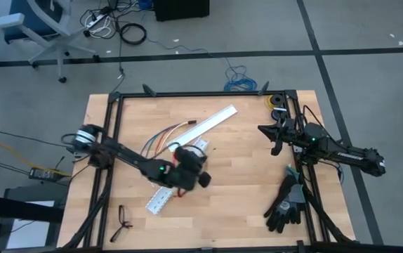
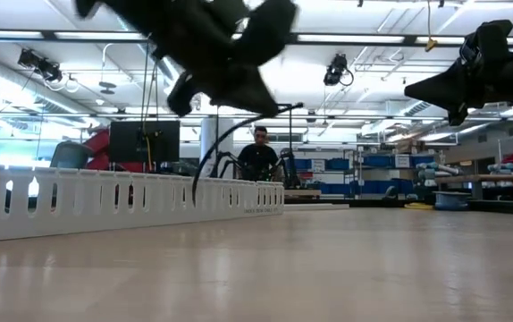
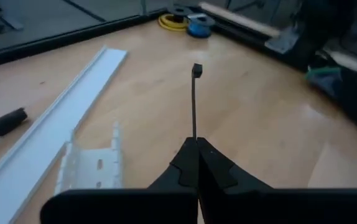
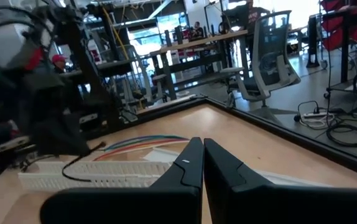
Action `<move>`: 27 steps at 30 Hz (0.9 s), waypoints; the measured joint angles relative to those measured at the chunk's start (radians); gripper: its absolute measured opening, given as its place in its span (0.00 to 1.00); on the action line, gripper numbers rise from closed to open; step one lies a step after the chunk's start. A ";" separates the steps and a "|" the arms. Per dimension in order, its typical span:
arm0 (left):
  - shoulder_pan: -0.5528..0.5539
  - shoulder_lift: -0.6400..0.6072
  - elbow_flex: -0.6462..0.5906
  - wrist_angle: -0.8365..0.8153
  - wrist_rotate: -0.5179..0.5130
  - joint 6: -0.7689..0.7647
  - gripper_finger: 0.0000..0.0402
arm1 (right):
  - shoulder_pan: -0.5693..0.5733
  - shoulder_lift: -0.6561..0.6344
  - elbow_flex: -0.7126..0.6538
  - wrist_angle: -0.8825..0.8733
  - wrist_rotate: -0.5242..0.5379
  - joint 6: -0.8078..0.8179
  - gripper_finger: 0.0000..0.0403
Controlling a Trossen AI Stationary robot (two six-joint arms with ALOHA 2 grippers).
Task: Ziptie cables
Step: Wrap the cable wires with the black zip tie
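Observation:
My left gripper [image 1: 196, 160] hovers over the middle of the table, shut on the ziptie [image 3: 194, 106], a thin black strip whose square head [image 3: 196, 70] is its far end. The cables [image 1: 165, 138], coloured wires joined at a dark connector [image 3: 7, 121], lie on the wood toward the far left of that gripper, next to the white duct pieces. They also show in the right wrist view as cables [image 4: 147, 142]. My right gripper [image 1: 275, 137] waits shut above the table's right side, touching nothing. My left gripper pinches the ziptie partway along, between the two fingers. The strip runs straight on past the fingertips, in line with them, toward the table's far right corner. It is lifted clear of the table, its head free in the air.
A long flat white duct cover [image 1: 210, 121] and slotted white duct pieces [image 1: 161, 198] lie around the left gripper. Black gloves [image 1: 286, 204] sit at the near right, tape spools [image 1: 277, 104] at the far right corner, a small black thing [image 1: 123, 221] at the near left. A person [image 2: 261, 154] stands beyond the table.

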 joint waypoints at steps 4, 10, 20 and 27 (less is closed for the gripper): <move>0.020 -0.102 -0.193 0.293 -0.003 0.040 0.00 | 0.000 0.000 0.000 0.000 0.000 0.000 0.01; 0.070 -0.177 -0.400 0.604 0.014 0.069 0.00 | 0.000 0.000 0.000 0.002 0.000 0.000 0.01; 0.190 -0.182 -0.615 0.975 0.131 0.042 0.00 | 0.000 0.000 0.000 0.002 0.000 0.000 0.01; 0.226 -0.184 -0.687 1.195 0.198 0.070 0.00 | 0.000 0.000 0.000 0.002 0.000 0.000 0.01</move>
